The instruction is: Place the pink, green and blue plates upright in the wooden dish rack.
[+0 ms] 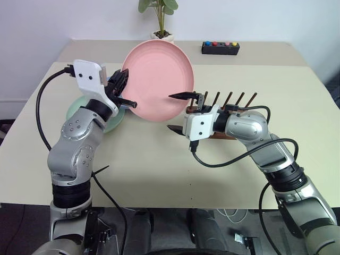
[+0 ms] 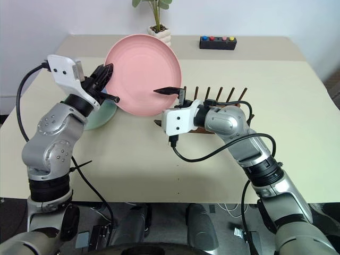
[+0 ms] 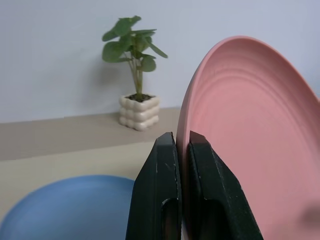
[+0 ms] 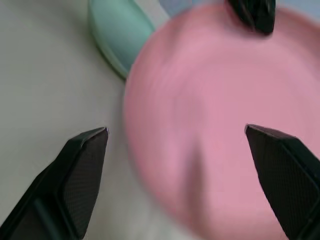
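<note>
Head view, pink plate (image 1: pixel 158 79): held upright above the table (image 1: pixel 297 95), rim pinched by the left gripper (image 1: pixel 118 85), face turned toward the robot.
Head view, right gripper (image 1: pixel 178 111): fingers spread wide, one tip over the plate's lower edge, one beneath it; nothing held.
Head view, wooden dish rack (image 1: pixel 228 106): on the table just behind the right wrist, pegs upright, slots unfilled, partly hidden by the arm.
Head view, green plate (image 1: pixel 114 119): flat on the table under the left forearm.
Left wrist view, fingers (image 3: pixel 155 200): pressed together on the pink rim; blue plate (image 3: pixel 70 205) lies flat below; potted plant (image 3: pixel 136 100) stands at the back.
Right wrist view, fingers (image 4: pixel 80 170): set apart either side of the pink plate's face; green plate's edge beyond.
Risk, handover: if the left grip lets go before the right closes, the plate would likely drop onto the table.
Risk, rim hold: a thin edge pinch may let the plate swing or slip.
Risk, rack: the right arm sits close to the pegs and could knock the rack askew.
</note>
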`<action>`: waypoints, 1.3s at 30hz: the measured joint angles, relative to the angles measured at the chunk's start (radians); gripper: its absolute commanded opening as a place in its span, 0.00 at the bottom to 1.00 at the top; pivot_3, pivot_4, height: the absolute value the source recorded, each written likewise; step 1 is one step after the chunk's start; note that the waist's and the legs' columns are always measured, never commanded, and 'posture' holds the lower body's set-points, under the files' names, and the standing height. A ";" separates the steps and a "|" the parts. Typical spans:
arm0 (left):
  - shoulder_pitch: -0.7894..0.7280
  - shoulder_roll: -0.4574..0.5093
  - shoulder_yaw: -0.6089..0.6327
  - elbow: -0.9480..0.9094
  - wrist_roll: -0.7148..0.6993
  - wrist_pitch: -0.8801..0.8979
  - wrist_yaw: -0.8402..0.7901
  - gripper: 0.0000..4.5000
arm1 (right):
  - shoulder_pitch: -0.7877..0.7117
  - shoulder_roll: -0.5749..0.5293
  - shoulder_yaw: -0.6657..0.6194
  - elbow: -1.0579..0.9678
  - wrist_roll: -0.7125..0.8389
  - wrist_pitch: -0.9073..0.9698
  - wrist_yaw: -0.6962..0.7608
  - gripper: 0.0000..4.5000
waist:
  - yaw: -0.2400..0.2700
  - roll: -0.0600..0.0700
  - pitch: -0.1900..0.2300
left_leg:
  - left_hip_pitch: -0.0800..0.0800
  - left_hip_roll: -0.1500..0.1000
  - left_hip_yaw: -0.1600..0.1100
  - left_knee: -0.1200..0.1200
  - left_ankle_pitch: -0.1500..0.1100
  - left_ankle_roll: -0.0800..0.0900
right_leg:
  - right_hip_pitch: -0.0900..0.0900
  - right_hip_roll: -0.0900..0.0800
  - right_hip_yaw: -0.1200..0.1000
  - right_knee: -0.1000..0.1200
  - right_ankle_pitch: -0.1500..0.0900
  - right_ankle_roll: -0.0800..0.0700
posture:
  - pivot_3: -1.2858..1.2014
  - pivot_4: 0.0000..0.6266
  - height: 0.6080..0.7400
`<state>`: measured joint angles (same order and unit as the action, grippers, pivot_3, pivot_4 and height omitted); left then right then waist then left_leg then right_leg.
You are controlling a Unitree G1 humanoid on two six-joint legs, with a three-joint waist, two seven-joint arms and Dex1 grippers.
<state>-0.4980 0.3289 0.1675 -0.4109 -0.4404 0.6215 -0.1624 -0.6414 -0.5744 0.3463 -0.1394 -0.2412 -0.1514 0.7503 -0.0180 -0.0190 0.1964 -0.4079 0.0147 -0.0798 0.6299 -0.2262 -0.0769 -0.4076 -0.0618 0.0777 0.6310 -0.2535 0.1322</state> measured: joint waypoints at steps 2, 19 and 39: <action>0.000 -0.016 0.000 -0.007 -0.007 0.006 0.005 0.00 | 0.000 0.006 0.009 0.037 -0.032 -0.037 -0.019 0.99 | 0.002 0.000 0.000 | 0.000 0.000 0.000 0.000 0.000 0.000 | 0.000 0.000 0.000 0.000 0.000 0.000 | 0.52 0.24 0.92; 0.005 -0.060 0.005 -0.034 -0.047 0.068 0.018 0.00 | 0.001 0.020 0.069 0.166 -0.216 -0.234 -0.138 0.01 | -0.001 0.000 0.000 | 0.000 0.000 -0.001 0.000 0.000 0.000 | 0.001 0.000 0.000 0.000 0.000 0.000 | 0.52 0.24 0.92; 0.006 -0.160 0.212 -0.040 -0.304 -0.124 -0.004 0.99 | -0.033 0.011 -0.006 0.174 -0.273 -0.279 -0.255 0.00 | 0.000 0.000 0.000 | 0.000 0.000 -0.001 0.000 0.000 0.000 | 0.001 0.000 0.000 0.000 0.000 0.000 | 0.52 0.24 0.92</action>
<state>-0.4920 0.1690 0.3793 -0.4510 -0.7442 0.4971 -0.1665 -0.6742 -0.5631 0.3401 0.0350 -0.5144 -0.4299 0.4949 -0.0182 -0.0191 0.1964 -0.4076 0.0145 -0.0809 0.6304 -0.2259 -0.0773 -0.4065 -0.0616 0.0772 0.6310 -0.2534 0.1319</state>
